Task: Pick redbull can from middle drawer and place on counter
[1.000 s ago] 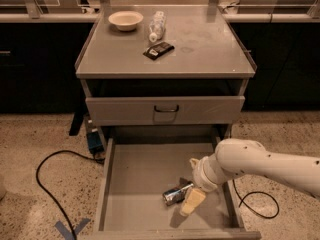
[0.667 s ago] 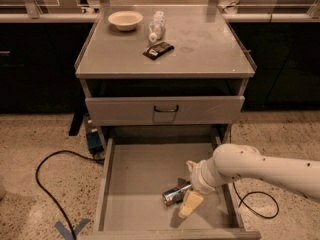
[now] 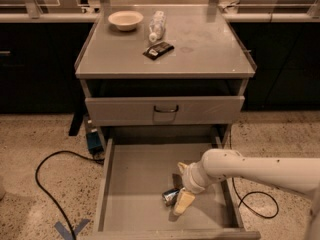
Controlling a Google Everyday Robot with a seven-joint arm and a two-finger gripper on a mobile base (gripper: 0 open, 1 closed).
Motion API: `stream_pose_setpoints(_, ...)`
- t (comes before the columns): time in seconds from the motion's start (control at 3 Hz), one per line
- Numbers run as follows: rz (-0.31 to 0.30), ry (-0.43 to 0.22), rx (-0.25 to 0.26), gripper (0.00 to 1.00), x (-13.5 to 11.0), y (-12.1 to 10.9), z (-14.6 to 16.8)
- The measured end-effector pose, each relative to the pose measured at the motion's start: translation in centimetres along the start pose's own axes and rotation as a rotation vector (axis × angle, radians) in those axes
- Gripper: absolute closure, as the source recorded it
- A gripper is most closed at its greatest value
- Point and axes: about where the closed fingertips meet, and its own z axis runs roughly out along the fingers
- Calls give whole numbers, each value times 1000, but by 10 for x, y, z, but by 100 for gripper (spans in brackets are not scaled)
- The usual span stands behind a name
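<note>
Easing a shade lower and to the left since a moment ago, the white arm (image 3: 260,168) is reaching in from the right side of the view, and I am holding the tool (image 3: 180,200) low over the floor of the pulled-out middle drawer (image 3: 134,180), toward its front right part. The redbull can (image 3: 170,197) is lying on its side on that floor, right against the tool's left side, much where it was lying before. The tool is spread, not pressed together or pinching the can. Above, the drawer front (image 3: 200,111) with its dark loop handle is sitting closed. On the bench (image 3: 205,51) a pale bowl (image 3: 125,20) is resting at the back left, a clear plastic bottle (image 3: 157,25) is lying just beside it, and a flat black packet (image 3: 158,50) is sitting nearer the front edge. A black cable (image 3: 47,181) is curling across the speckled floor to the left of the cabinet.
</note>
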Motion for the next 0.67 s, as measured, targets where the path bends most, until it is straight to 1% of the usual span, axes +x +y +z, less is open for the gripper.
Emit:
stream_pose_setpoints(0.33,-13,19,-12,0,8,-11,29)
stream_pose_setpoints(0.67,7,41,-34,0,23,-14,55)
